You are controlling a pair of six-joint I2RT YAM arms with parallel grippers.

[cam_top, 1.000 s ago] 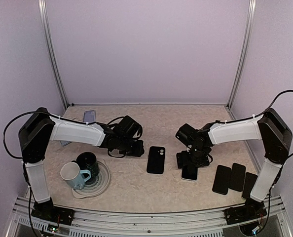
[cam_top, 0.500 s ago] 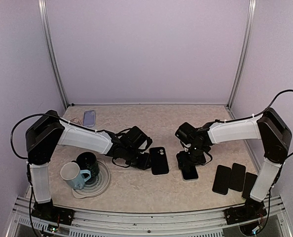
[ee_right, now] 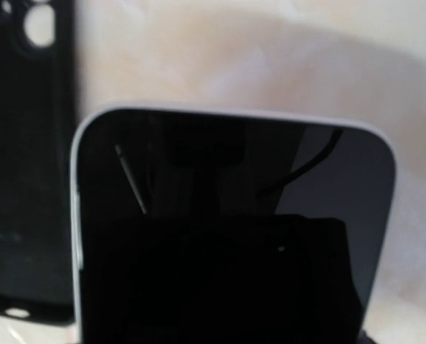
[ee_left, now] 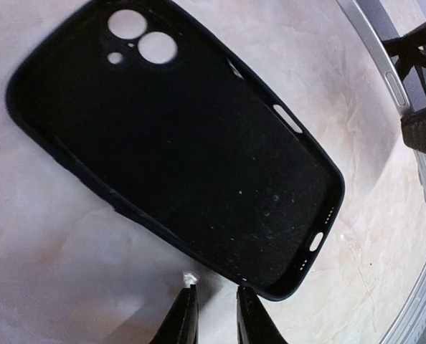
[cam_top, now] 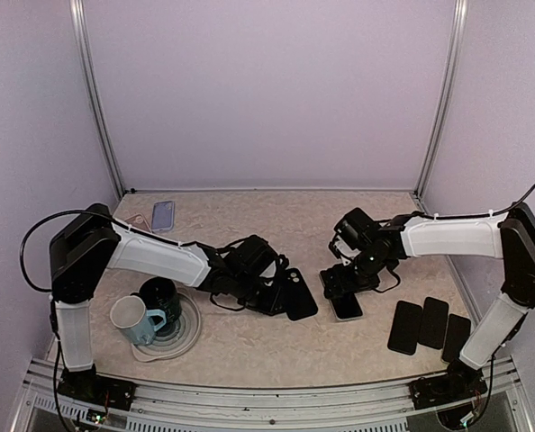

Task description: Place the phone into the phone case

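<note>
The black phone case (cam_top: 299, 295) lies open side up on the table, turned at a slant; it fills the left wrist view (ee_left: 177, 150), camera holes at the far left. My left gripper (cam_top: 279, 297) sits at its left edge, fingers almost shut and empty (ee_left: 216, 297), one fingertip (ee_left: 247, 304) touching the case's rim. The phone (cam_top: 347, 308), dark screen with a white rim, lies just right of the case. My right gripper (cam_top: 342, 286) is shut on the phone's far end; the phone fills the right wrist view (ee_right: 234, 179), the case (ee_right: 26, 179) beside it.
A light blue mug (cam_top: 128, 317) and a dark mug (cam_top: 162, 295) stand on a grey round mat (cam_top: 191, 333) at the front left. A purple phone (cam_top: 162, 214) lies at the back left. Three black slabs (cam_top: 433, 322) lie at the front right.
My left gripper has moved right and pushed the case toward the phone, turning it at a slant. My right gripper has shifted the phone slightly away from the table's front edge.
</note>
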